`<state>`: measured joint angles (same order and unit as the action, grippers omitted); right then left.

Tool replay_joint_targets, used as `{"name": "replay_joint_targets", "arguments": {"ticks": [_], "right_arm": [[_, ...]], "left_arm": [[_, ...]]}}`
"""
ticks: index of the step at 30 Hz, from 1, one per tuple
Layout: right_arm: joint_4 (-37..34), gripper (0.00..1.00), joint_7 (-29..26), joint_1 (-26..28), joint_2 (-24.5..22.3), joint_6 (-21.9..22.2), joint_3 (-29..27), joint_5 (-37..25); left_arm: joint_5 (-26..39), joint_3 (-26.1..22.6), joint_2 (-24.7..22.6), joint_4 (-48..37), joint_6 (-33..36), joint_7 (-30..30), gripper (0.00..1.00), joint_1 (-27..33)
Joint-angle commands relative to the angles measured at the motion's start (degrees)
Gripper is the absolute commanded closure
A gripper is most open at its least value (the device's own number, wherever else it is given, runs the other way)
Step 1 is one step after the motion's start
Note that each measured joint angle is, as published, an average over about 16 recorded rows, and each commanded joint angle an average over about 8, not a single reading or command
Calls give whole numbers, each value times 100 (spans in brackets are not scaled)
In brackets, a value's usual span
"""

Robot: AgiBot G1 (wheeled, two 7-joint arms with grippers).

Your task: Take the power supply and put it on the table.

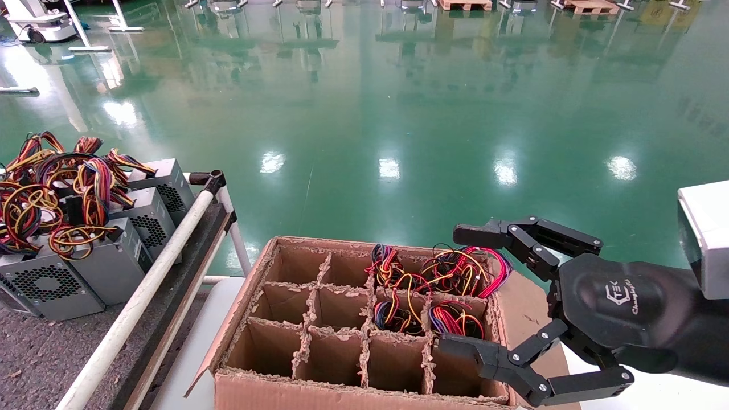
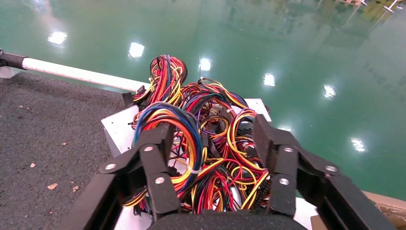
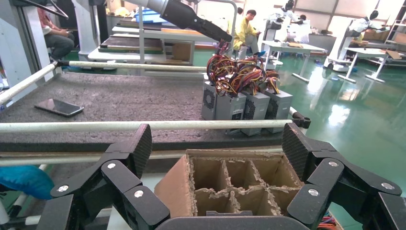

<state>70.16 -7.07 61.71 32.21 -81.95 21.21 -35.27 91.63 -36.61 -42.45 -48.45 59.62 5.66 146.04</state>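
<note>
Four carton cells still hold wire bundles, so we take the nearest as our power supply (image 1: pixel 455 320): it sits upright in the cardboard divider carton (image 1: pixel 319 393), in the rightmost cell just behind the near row, only its wires showing. Our right gripper (image 1: pixel 464 290) hovers over that side of the carton, fingers spread wide and holding nothing. To do this well, we would straddle the metal body rather than the loose wires, descend straight between the dividers, then lift vertically before swinging across the white rail (image 1: pixel 142 296) to the table (image 1: pixel 34 353). Our left gripper (image 2: pixel 215 158) hangs spread and unladen above the units already standing there.
</note>
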Motion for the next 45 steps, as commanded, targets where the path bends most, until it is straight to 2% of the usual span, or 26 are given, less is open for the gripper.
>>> {"name": "replay_joint_targets", "arguments": {"ticks": [1, 7, 16, 21, 25, 29, 34, 39, 45], "right_arm": [[0, 0, 0, 0, 0, 0, 0, 0], [0, 0, 0, 0, 0, 0, 0, 0], [0, 0, 0, 0, 0, 0, 0, 0], [0, 0, 0, 0, 0, 0, 0, 0], [0, 0, 0, 0, 0, 0, 0, 0], [0, 0, 0, 0, 0, 0, 0, 0], [0, 0, 0, 0, 0, 0, 0, 0], [0, 0, 0, 0, 0, 0, 0, 0], [0, 0, 0, 0, 0, 0, 0, 0]], "left_arm": [[5, 2, -7, 5, 0, 4, 0, -8], [289, -181, -44, 12, 192, -28, 0, 109], [560, -438, 27, 214, 372, -415, 0, 267], [458, -395, 108, 447, 372, -535, 0, 290], [173, -169, 192, 677, 282, -370, 0, 175], [-262, 197, 169, 1047, 20, 19, 0, -159], [-922, 745, -65, 1884, -491, 684, 0, -892], [-1599, 1244, -441, 2995, -1169, 1291, 0, -1813], [-2091, 1586, -1016, 4086, -1881, 1673, 0, -2649]]}}
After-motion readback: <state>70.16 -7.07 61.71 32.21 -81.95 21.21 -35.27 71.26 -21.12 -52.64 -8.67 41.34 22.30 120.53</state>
